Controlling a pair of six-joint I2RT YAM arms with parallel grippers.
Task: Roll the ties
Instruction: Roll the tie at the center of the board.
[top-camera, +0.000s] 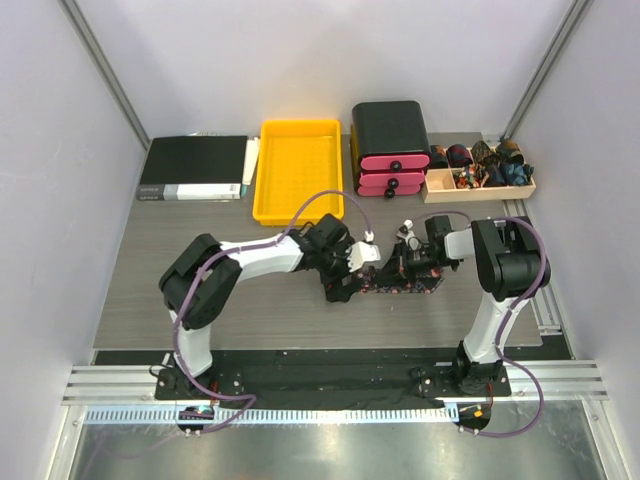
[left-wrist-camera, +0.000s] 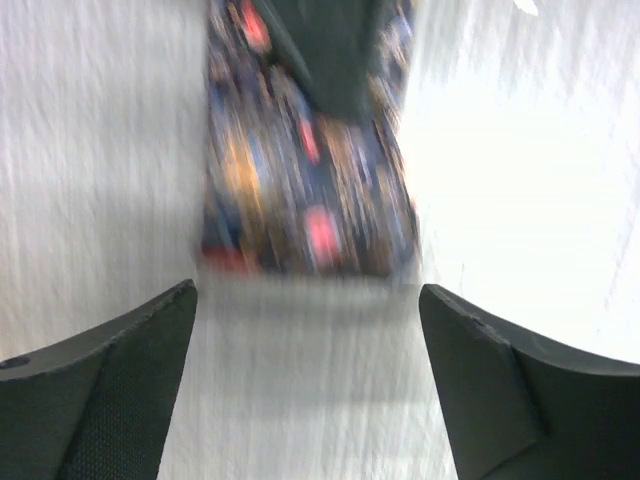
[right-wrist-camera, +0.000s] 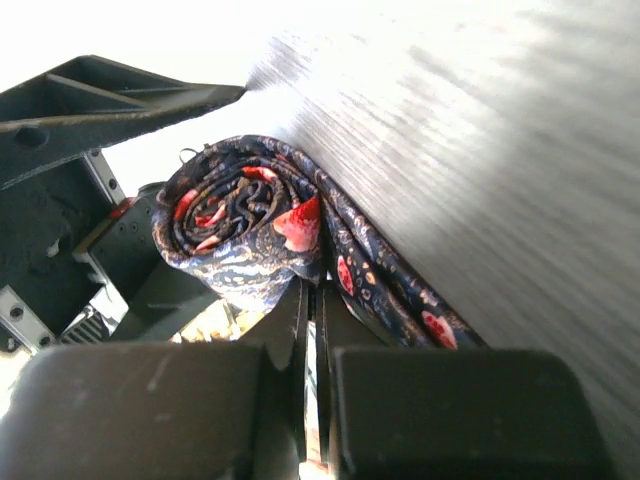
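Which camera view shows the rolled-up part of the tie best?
The right wrist view. There the tie is close and sharp, and its spiral layers show end on. The top external view shows it only as a small dark strip. The left wrist view shows a blurred flat stretch, no roll.

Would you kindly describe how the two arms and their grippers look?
Both the left arm and right arm have white links between bulky black joints, each trailed by a lilac cable. The left gripper and right gripper have dark, wedge-shaped fingers.
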